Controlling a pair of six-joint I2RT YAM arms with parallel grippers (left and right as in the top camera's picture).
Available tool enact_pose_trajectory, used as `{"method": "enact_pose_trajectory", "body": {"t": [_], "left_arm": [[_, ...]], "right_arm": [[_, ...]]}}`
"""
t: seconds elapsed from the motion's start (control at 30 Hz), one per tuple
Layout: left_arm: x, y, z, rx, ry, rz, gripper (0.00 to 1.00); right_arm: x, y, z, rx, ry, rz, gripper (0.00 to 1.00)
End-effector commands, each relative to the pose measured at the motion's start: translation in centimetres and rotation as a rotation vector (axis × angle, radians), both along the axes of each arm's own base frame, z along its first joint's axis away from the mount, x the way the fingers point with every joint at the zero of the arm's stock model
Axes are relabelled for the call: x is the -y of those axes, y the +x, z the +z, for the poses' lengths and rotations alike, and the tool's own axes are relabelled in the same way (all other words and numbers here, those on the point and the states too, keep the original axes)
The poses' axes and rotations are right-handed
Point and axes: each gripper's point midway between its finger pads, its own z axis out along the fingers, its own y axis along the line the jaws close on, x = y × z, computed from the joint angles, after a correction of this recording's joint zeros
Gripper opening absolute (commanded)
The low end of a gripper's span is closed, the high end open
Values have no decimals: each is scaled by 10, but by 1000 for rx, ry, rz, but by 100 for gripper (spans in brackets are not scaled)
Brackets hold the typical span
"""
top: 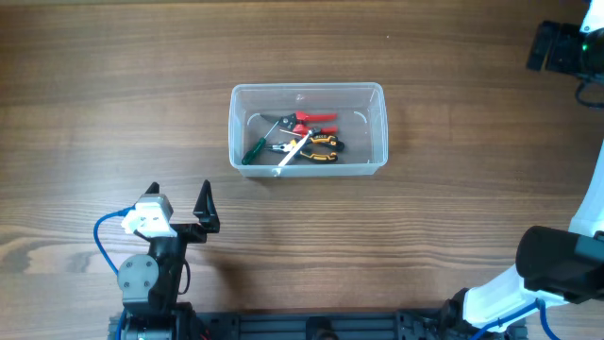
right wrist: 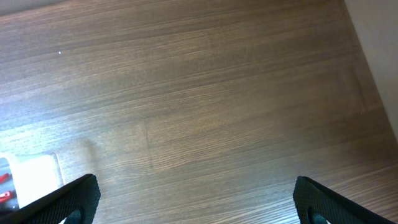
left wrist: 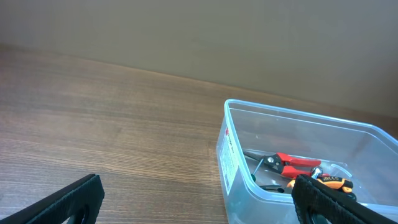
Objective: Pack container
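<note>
Overhead, the left end effector (top: 179, 200) sat low on the left of the wooden bench (top: 94, 94), near its front edge. Its two black fingers were spread wide with nothing between them, and a white part with a blue cable lay just behind them. It was well apart from the container (top: 380, 127), which stood upright at the middle of the bench, its long side running left to right.

Several hand tools lay piled together on the container's floor. A green-handled screwdriver (top: 255, 149) sat toward the left. Red-handled pliers (top: 316, 118) lay nearer the far wall. Pliers with yellow and black handles (top: 321, 149) lay nearer the front wall, and a thin white piece (top: 291, 156) lay across them.

From the left wrist camera, the two fingertips (left wrist: 62, 202) showed at the bottom corners of the view, released and empty. The container's near left corner and rim (left wrist: 298, 115) rose to the right of centre, with a label on its end wall. The red pliers (left wrist: 292, 163) showed through the clear plastic.

Further right in the overhead view, the right arm (top: 552, 260) rose from the front right corner and reached to the far right corner of the bench, well apart from the container.

The right wrist camera showed the right end effector (right wrist: 196, 208) released as well, its fingers wide apart over bare wood. Only a corner of the container showed at the lower left edge of that view.
</note>
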Motion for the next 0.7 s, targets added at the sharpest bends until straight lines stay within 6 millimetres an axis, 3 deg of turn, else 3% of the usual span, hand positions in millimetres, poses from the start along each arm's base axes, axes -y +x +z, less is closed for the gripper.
{"method": "enact_pose_trajectory", "body": {"t": [0.0,0.1,0.2,0.27,0.37,0.5,0.67], "left_arm": [[-2,0,-1,3,-12,11,100],[-2,0,-1,3,-12,11,100],[-2,0,-1,3,-12,11,100],[-2,0,-1,3,-12,11,100],[-2,0,-1,3,-12,11,100],[-2,0,-1,3,-12,11,100],[-2,0,-1,3,-12,11,100]], "right_arm": [[-2,-1,4,7,-10,16,100],[-2,0,7,21,-11,13,100],[-4,10,25,110,-13,26,100],[-7,21,59,261,-35,52,100],[-13,21,92,400,-79,67,100],[-36,4,109,509,-90,118,100],[-91,-35,107,635,-39,266,100]]}}
